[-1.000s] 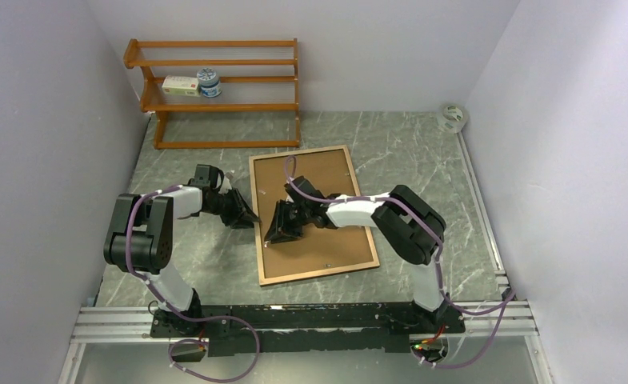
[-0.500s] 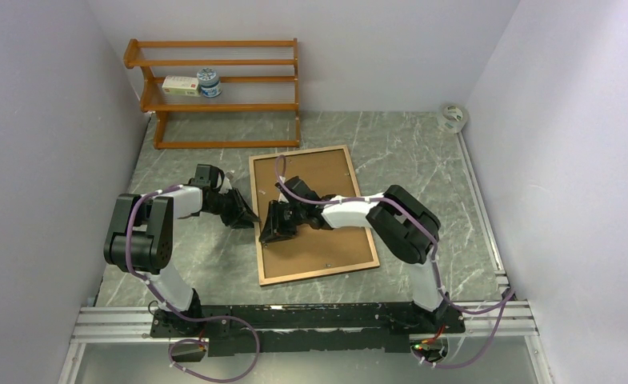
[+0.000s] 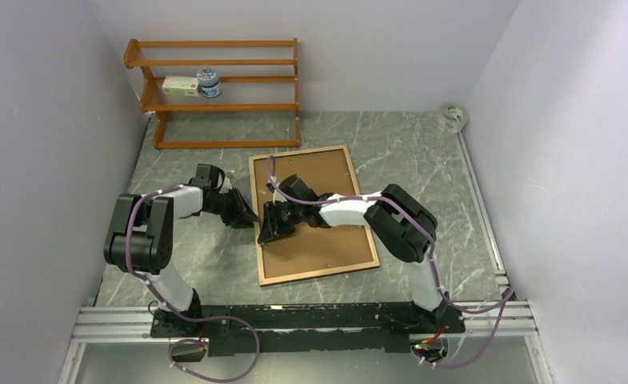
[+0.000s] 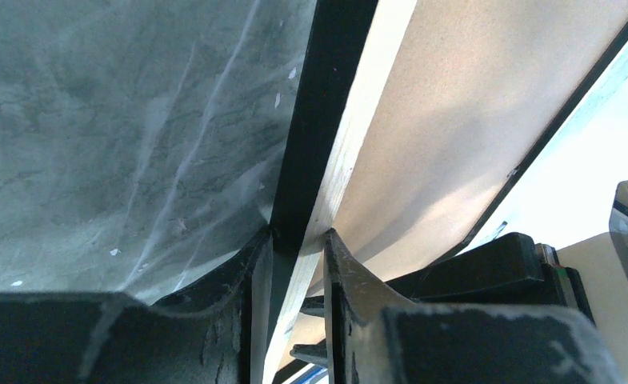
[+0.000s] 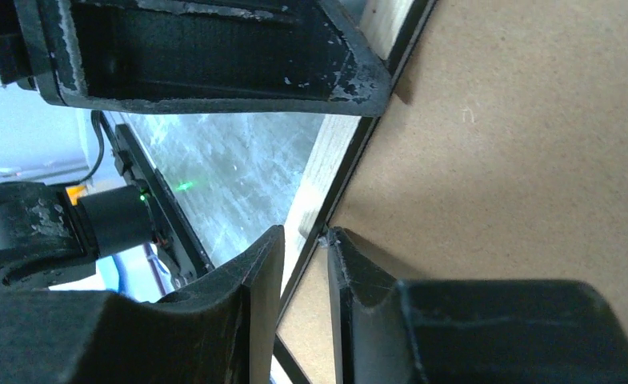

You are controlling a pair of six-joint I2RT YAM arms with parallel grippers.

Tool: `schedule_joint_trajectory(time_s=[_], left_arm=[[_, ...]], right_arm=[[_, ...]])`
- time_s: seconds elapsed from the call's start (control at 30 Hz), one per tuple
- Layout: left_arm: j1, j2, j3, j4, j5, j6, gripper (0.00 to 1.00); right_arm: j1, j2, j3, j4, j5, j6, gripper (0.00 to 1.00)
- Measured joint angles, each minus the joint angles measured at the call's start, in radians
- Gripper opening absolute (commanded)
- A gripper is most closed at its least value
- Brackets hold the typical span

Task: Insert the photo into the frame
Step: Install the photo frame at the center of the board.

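Note:
The frame (image 3: 318, 273) lies back-up on the table, and the brown backing board (image 3: 326, 232) fills it. The photo is not in view. My left gripper (image 3: 250, 218) is shut on the frame's left edge. In the left wrist view its jaws (image 4: 298, 240) pinch the black and pale-wood rim (image 4: 326, 96). My right gripper (image 3: 266, 234) is low over the same edge from the board side. Its jaws (image 5: 304, 236) are a narrow gap apart and straddle the seam between the rim (image 5: 326, 160) and the board (image 5: 518, 144). One tip touches the seam.
An orange-brown shelf rack (image 3: 214, 92) stands at the back left with a small box and a tin on it. A roll of tape (image 3: 453, 118) lies at the back right corner. Metal rails run along the near and right table edges.
My right gripper has slid left across the backing board to the frame's left edge. The left gripper and the frame have stayed put.

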Motion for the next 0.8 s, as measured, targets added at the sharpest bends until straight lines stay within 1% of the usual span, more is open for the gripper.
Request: schedule_joint_trajectory(time_s=[0.27, 0.47, 0.57, 0.7, 0.77, 0.8], left_arm=[[-0.003, -0.001, 0.000, 0.000, -0.007, -0.009, 0.20], [-0.006, -0.002, 0.005, -0.008, -0.016, -0.021, 0.23], [-0.013, -0.006, 0.013, -0.024, -0.034, -0.025, 0.27], [-0.027, -0.018, 0.030, -0.055, -0.073, -0.024, 0.33], [-0.034, -0.023, 0.042, -0.080, -0.099, -0.023, 0.38], [-0.037, -0.025, 0.049, -0.098, -0.113, -0.021, 0.42]], right_arm=[[0.000, 0.018, 0.019, 0.003, -0.048, -0.071, 0.32], [0.000, 0.014, 0.021, 0.001, -0.050, -0.089, 0.40], [0.000, 0.001, 0.021, -0.007, -0.028, -0.080, 0.44], [-0.026, -0.061, -0.008, -0.031, 0.048, -0.064, 0.45], [-0.053, -0.112, -0.043, -0.022, 0.083, -0.044, 0.45], [-0.072, -0.147, -0.074, -0.009, 0.105, -0.032, 0.45]])
